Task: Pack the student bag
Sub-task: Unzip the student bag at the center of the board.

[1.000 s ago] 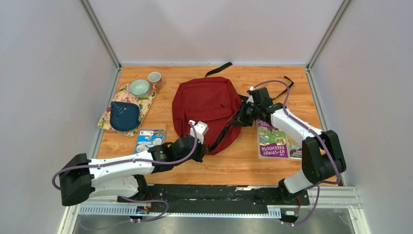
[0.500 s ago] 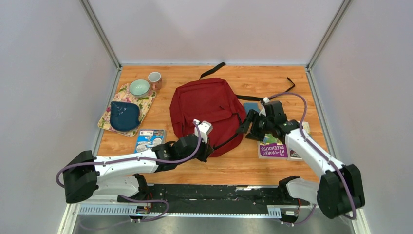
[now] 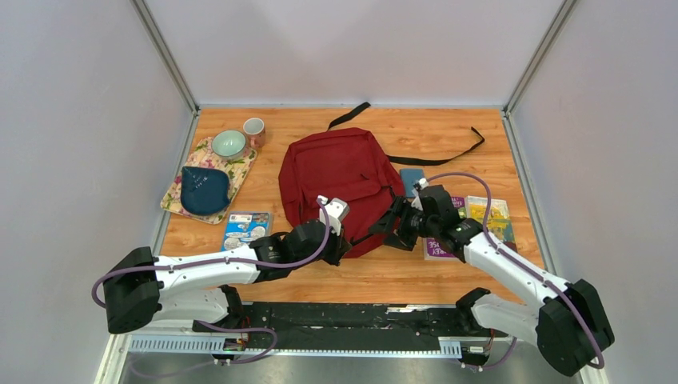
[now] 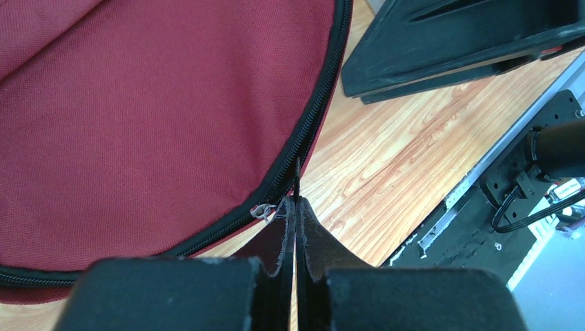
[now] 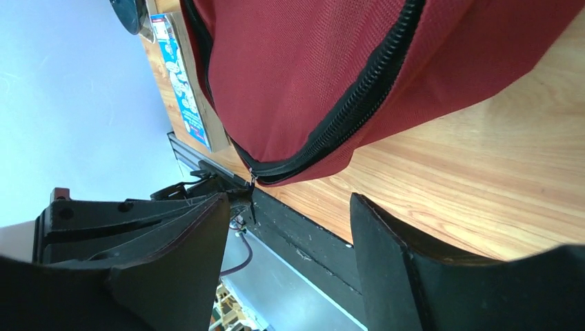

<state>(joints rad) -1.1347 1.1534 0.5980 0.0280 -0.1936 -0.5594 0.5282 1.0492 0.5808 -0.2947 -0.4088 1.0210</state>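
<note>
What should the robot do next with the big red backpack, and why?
Probably slide the left gripper along the black zipper, dragging its thin pull: it is shut on that pull, and the dark red fabric backpack looks zipped closed.

I'm looking into a robotics lab test cell, not a home: a wooden table boxed in by plain white panels on aluminium posts, a black mounting rail at six o'clock, and crockery staged on a floral mat at ten o'clock.
</note>
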